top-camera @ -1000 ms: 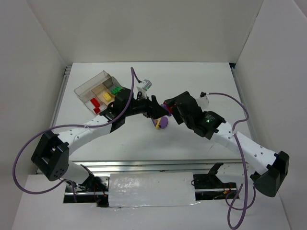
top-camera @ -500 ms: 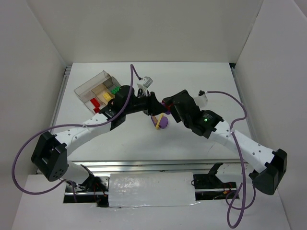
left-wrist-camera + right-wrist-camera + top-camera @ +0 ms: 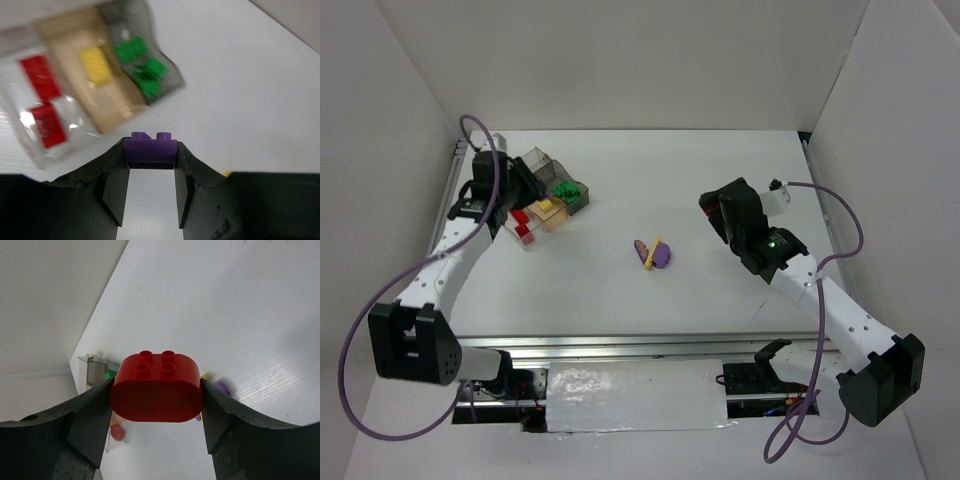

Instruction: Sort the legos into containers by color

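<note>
My left gripper [image 3: 150, 152] is shut on a small purple lego [image 3: 150, 149] and holds it just near of the tray [image 3: 120, 107]. In the tray, red legos [image 3: 42, 105] lie in the clear compartment, a yellow one [image 3: 97, 66] in the tan one, and green ones [image 3: 141, 67] in the smoky one. In the top view the left gripper [image 3: 513, 182] hangs over the tray [image 3: 533, 160]. My right gripper [image 3: 156, 390] is shut on a red oval lego [image 3: 156, 387] and is raised at the right [image 3: 717, 205]. A purple lego [image 3: 663, 256] and a yellow one [image 3: 651, 252] lie mid-table.
White walls enclose the table on the left, back and right. The tray sits at the far left near a metal rail [image 3: 453, 165]. The loose purple lego also shows in the right wrist view [image 3: 222, 388], beyond the red one.
Both arms have pulled away from the middle of the table. The left one swung left to the tray with the purple lego. The right one drew back right with the red lego.
</note>
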### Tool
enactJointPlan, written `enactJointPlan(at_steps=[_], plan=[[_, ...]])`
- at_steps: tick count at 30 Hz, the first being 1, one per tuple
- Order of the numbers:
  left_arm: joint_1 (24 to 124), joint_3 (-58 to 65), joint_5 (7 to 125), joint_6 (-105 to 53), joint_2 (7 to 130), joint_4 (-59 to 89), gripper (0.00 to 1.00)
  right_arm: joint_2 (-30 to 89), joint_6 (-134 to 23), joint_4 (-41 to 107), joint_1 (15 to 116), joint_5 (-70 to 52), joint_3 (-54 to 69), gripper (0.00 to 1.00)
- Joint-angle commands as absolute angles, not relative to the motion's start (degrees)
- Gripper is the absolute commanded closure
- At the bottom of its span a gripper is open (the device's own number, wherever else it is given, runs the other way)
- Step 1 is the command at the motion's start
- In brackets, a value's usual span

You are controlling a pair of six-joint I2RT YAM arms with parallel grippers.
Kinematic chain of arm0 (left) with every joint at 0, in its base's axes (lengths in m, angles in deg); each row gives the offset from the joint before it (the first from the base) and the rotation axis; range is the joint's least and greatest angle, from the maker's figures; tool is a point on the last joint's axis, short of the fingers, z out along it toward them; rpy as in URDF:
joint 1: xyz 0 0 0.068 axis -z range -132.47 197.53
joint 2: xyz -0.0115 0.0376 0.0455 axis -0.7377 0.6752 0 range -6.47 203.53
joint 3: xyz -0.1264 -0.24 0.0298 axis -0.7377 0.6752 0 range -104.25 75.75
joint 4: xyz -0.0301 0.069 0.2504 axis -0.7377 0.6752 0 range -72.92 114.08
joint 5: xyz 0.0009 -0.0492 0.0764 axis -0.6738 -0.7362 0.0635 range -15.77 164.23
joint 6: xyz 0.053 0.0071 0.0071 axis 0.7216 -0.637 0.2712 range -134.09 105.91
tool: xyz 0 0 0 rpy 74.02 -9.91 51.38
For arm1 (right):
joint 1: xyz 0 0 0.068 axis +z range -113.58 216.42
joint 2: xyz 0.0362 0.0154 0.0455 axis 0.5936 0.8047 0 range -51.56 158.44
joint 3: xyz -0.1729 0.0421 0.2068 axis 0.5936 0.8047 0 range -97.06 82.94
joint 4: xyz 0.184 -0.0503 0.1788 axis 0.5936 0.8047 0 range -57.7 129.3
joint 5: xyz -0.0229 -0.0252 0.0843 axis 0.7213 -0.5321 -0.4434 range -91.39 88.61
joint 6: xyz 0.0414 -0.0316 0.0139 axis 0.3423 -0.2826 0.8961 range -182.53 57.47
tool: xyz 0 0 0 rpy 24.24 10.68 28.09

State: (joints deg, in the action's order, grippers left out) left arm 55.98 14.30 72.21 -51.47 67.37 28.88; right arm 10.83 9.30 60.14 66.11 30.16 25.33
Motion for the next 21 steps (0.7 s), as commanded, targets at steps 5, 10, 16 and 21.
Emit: enactJointPlan(at_steps=[5, 10, 16, 21], plan=[[43.0, -2.3, 84.1, -53.1, 85.5, 47.9, 0.99, 10.3, -5.6, 46.7, 66.1, 15.9, 29.7, 1.00], [42.6, -2.4, 82.0, -52.2, 87.5, 45.5, 1.00, 11.0, -9.8, 46.5, 66.2, 13.2, 29.1, 1.00], [42.5, -3.7, 82.6, -52.1, 87.2, 46.4, 1.00, 11.5, -11.9, 44.7, 66.4, 10.0, 30.0, 1.00], [41.2, -8.4, 86.1, -53.1, 90.4, 46.3, 0.93, 11.5, -13.7, 41.8, 66.3, 6.1, 32.1, 1.00]])
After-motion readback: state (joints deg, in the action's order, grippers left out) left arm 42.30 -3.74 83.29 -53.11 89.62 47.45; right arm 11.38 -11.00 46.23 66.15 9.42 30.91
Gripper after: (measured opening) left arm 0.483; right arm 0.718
